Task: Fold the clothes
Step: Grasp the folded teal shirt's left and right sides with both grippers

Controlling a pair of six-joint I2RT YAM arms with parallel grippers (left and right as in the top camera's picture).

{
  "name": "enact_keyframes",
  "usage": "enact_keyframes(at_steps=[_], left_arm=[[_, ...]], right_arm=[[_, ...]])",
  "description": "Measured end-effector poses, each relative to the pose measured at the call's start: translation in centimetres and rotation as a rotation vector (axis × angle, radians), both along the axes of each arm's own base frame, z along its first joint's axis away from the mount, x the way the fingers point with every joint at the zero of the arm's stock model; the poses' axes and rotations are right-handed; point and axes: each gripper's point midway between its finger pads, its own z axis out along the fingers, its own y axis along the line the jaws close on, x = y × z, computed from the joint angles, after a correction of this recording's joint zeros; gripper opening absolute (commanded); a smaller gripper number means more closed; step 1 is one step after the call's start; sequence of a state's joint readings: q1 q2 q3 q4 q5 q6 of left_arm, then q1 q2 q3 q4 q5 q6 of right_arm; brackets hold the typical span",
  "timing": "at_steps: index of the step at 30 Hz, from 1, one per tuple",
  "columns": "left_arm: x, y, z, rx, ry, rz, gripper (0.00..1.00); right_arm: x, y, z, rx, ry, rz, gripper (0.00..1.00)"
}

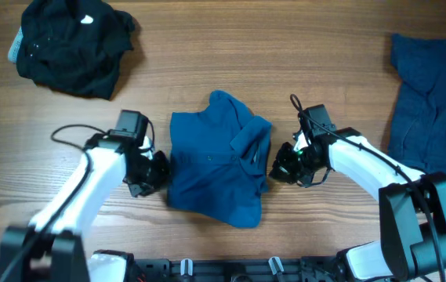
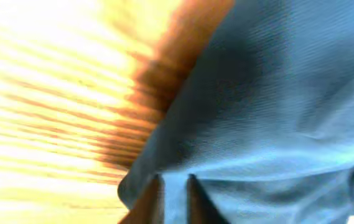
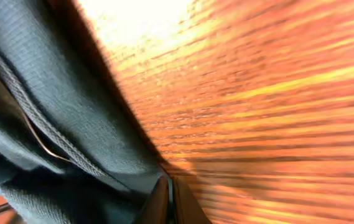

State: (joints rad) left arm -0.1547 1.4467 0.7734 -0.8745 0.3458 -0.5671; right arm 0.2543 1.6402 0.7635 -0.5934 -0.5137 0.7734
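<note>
Three garments on wooden tbl. Medium-blue cloth polo shirt, collar showing, lies folded in a rough block at centre-front, betw the two arms. Left gripper sits at shirt's left edge, low to tbl. Wrist view: claw narrow, blue cloth just beyond its fingertips. Right gripper is at shirt's right edge, near the collar. Claw closed tight, fingers together; cloth edge runs right up to the tips, can't tell if any is caught. Crumpled black cloth garment at far-left corner, well apart. Darker dull-blue cloth garment spread at right edge, partly out of frame.
</note>
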Motion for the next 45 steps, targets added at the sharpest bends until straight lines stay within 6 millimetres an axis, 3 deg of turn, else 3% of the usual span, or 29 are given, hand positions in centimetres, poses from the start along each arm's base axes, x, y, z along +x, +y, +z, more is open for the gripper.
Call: enact_keyframes(at_steps=[3,5,7,8,12,15,19,26,38,45], left_arm=[[1.2,0.6,2.2,0.026,-0.116,0.017,0.6],[1.6,1.0,3.1,0.041,-0.167,0.018,0.79],[2.3,1.2,3.7,0.054,-0.216,0.029,0.9],[2.9,1.3,4.0,0.056,-0.246,0.037,0.93],[4.9,1.0,4.5,0.048,-0.335,0.026,1.0],[6.2,0.6,4.4,0.033,-0.375,-0.001,1.0],[7.7,0.0,2.5,0.016,-0.377,-0.042,1.0],[8.5,-1.7,-1.7,-0.059,-0.324,-0.145,1.0],[10.9,-3.6,-1.6,-0.274,-0.396,-0.276,1.0],[10.4,-4.9,-1.5,-0.471,-0.346,-0.27,0.98]], right_arm=[[0.3,-0.7,1.3,-0.056,0.006,0.013,0.08],[0.8,-1.2,2.9,-0.09,-0.022,0.023,0.19],[1.9,-1.6,5.6,-0.112,-0.097,0.032,0.82],[2.4,-1.6,7.2,-0.113,-0.144,0.035,0.99],[2.8,-1.6,12.5,-0.091,-0.325,0.082,1.0],[1.2,-2.0,13.9,-0.092,-0.347,0.117,0.99],[-0.8,-2.3,14.1,-0.088,-0.313,0.165,1.0],[-1.9,-1.6,15.0,-0.032,-0.343,0.246,0.99],[-2.1,-1.4,15.2,-0.022,-0.349,0.257,1.0],[-1.8,-1.4,15.3,-0.021,-0.361,0.256,0.99]])
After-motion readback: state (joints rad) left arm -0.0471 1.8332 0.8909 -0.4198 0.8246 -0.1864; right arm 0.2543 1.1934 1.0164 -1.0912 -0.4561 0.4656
